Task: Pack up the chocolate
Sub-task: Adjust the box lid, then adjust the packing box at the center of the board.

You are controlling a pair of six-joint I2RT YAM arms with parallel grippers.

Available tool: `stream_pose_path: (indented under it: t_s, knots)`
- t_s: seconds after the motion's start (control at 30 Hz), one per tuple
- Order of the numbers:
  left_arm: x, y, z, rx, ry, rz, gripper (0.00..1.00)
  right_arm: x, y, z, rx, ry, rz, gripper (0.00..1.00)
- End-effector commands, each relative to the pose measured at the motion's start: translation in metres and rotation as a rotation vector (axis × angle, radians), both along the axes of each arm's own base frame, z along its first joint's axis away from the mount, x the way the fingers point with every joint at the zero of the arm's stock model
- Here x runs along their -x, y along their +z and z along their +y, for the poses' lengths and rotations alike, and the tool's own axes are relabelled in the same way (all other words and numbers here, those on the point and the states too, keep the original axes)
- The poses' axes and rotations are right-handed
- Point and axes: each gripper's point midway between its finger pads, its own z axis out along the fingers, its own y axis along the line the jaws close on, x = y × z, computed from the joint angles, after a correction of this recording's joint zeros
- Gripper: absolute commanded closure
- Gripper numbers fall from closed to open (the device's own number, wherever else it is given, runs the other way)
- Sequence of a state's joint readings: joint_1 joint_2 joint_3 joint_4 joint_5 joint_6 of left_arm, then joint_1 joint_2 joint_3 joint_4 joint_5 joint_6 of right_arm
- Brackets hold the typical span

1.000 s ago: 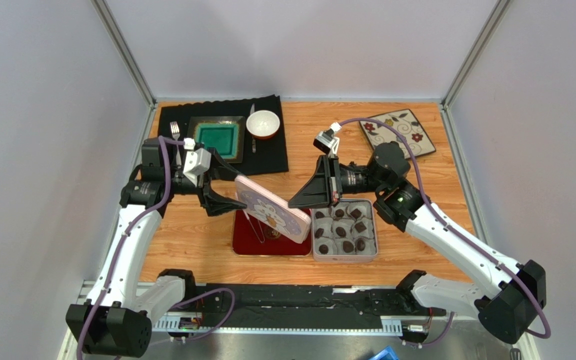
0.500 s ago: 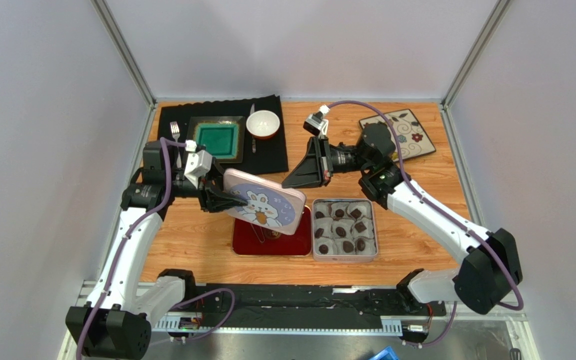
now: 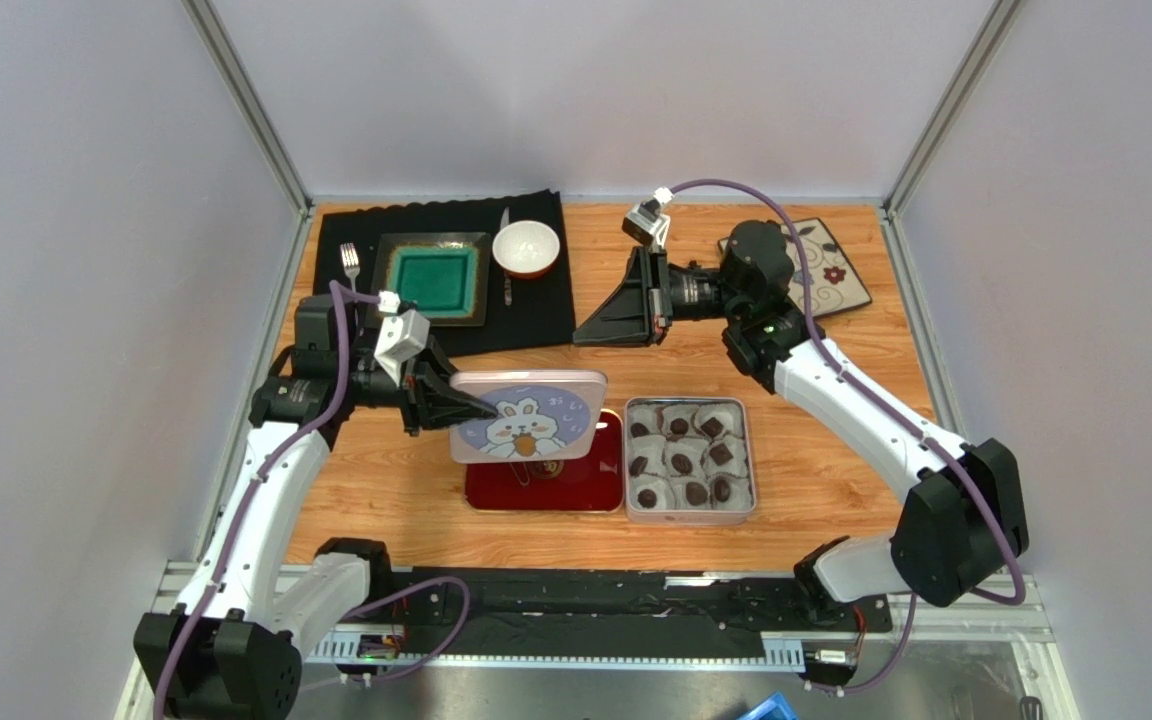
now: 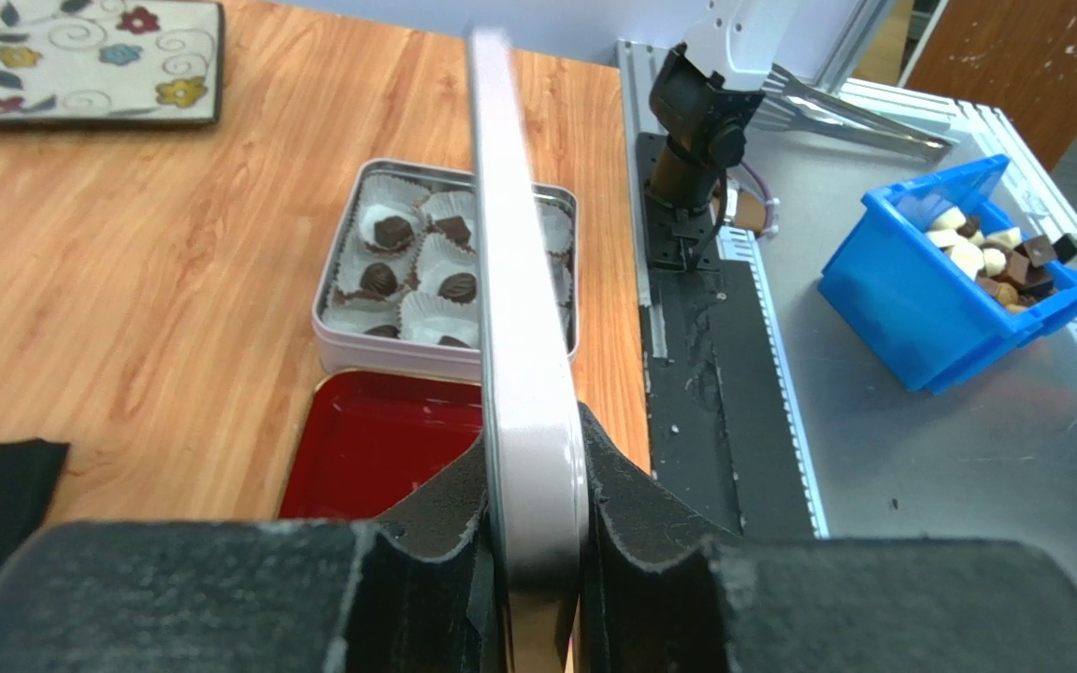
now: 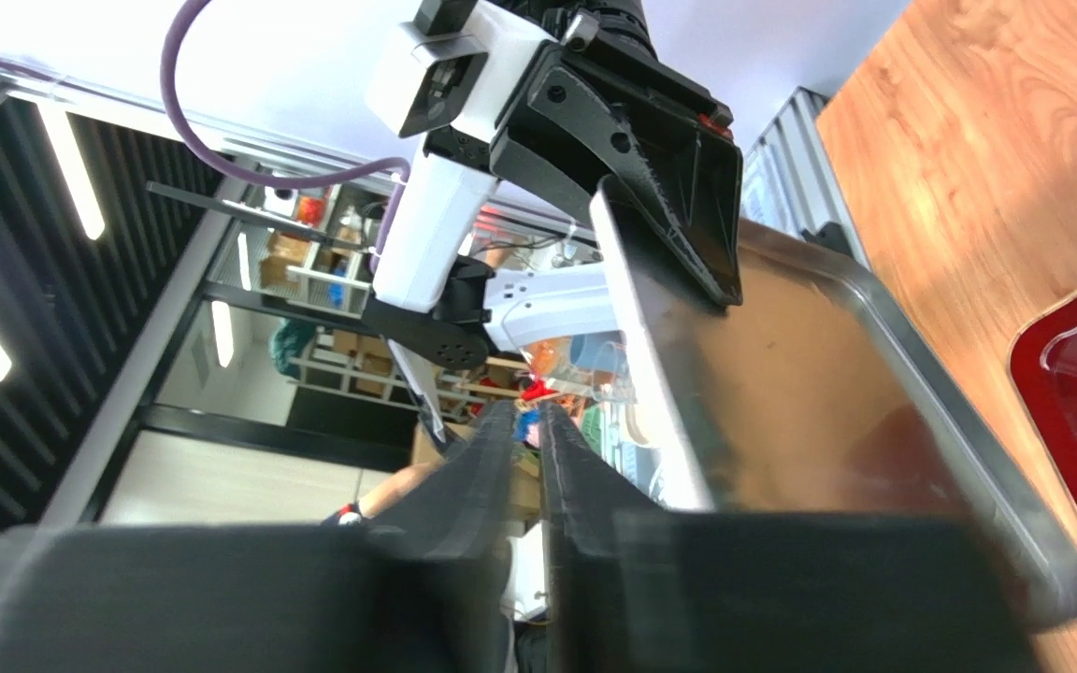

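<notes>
Wood-grain tabletop [image 3: 387, 465] sits under everything. Next we log the pink rectangular metal lid with a rabbit picture [image 3: 525, 417]. The left pincer [image 3: 462, 402] is clamped on its short edge, finger pads [image 4: 453, 491] pressed to both faces. The lid is held off the table, its printed face showing to the overhead camera. Directly below that pincer's load lies a glossy red rectangular tray [image 3: 500, 488]. Past the lid's far end from the left pincer sits the open silver rectangular tin [image 3: 755, 458], just beside the tray. The right pincer [image 3: 585, 333] hangs apart from the lid, farther back over bare wood. We see its fingers only a slit apart with nothing between them. Small dark brown chocolate pieces [image 4: 459, 288], round and square, sit in white crinkled paper cups [image 4: 435, 253] inside the tin. That puts them below and ahead of the left pincer's fingertips, and toward the arm bases from the right pincer.
</notes>
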State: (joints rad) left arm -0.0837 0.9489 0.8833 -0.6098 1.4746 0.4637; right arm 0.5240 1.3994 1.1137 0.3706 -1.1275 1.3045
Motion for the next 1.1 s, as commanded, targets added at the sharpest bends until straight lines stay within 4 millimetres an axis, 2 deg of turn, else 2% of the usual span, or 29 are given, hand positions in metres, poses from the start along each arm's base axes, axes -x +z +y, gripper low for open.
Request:
stream_pose_path:
  t_s: [0.0,0.03,0.07,0.1,0.13,0.17,0.2,0.23,0.27,0.3,0.33,0.37,0.47,0.5,0.53,0.67,0.8,0.9,1.07]
  knots:
    - [0.04,0.026,0.0,0.18,-0.23,0.052,1.0,0.002,0.02,-0.008,0.01,-0.008,-0.11,0.72]
    - [0.038,0.024,0.0,0.179,-0.227,0.07,1.0,-0.004,0.001,-0.012,0.084,-0.039,-0.108,0.7]
    - [0.034,0.022,-0.001,0.18,-0.225,0.096,1.0,-0.017,-0.009,-0.023,0.142,-0.1,-0.099,0.61]
    - [0.031,0.021,-0.001,0.179,-0.224,0.121,1.0,-0.026,-0.002,-0.034,0.182,-0.163,-0.136,0.56]
    - [0.028,0.024,-0.001,0.175,-0.225,0.154,1.0,-0.036,-0.015,-0.046,0.253,-0.228,-0.133,0.52]
    - [0.02,0.021,-0.002,0.175,-0.222,0.203,1.0,-0.053,-0.038,-0.071,0.374,-0.344,-0.105,0.46]
    - [0.019,0.022,-0.002,0.178,-0.214,0.269,1.0,-0.06,-0.045,-0.087,0.449,-0.424,-0.12,0.44]
    - [0.013,0.03,-0.003,0.188,-0.208,0.229,1.0,-0.067,-0.061,-0.106,0.558,-0.512,-0.108,0.44]
    - [0.004,0.028,-0.004,0.197,-0.195,0.266,1.0,-0.076,-0.096,-0.143,0.788,-0.653,-0.079,0.47]
    - [0.006,0.031,-0.004,0.204,-0.178,0.349,1.0,-0.075,-0.114,-0.162,0.897,-0.712,-0.054,0.53]
    - [0.001,0.039,-0.005,0.211,-0.173,0.306,1.0,-0.072,-0.128,-0.192,1.034,-0.816,-0.042,0.66]
    - [-0.005,0.038,-0.006,0.213,-0.17,0.348,1.0,-0.069,-0.136,-0.206,1.098,-0.867,-0.013,0.97]
    - [-0.01,0.041,-0.009,0.203,-0.182,0.449,1.0,-0.045,-0.165,-0.248,1.302,-0.977,0.068,1.0]
    - [-0.011,0.044,-0.011,0.2,-0.189,0.467,1.0,-0.039,-0.172,-0.254,1.339,-0.985,0.094,1.0]
    - [-0.011,0.044,-0.011,0.196,-0.192,0.505,1.0,-0.023,-0.186,-0.261,1.402,-0.957,0.143,1.0]
    - [-0.022,0.042,-0.013,0.195,-0.183,0.599,1.0,0.011,-0.205,-0.293,1.563,-1.003,0.209,1.0]
    - [-0.019,0.044,-0.013,0.202,-0.178,0.566,1.0,0.033,-0.226,-0.303,1.608,-1.011,0.249,1.0]
    - [-0.018,0.051,-0.013,0.2,-0.182,0.544,1.0,0.041,-0.245,-0.3,1.605,-0.989,0.303,1.0]
    - [-0.019,0.057,-0.013,0.198,-0.186,0.549,1.0,0.021,-0.264,-0.281,1.545,-0.984,0.365,1.0]
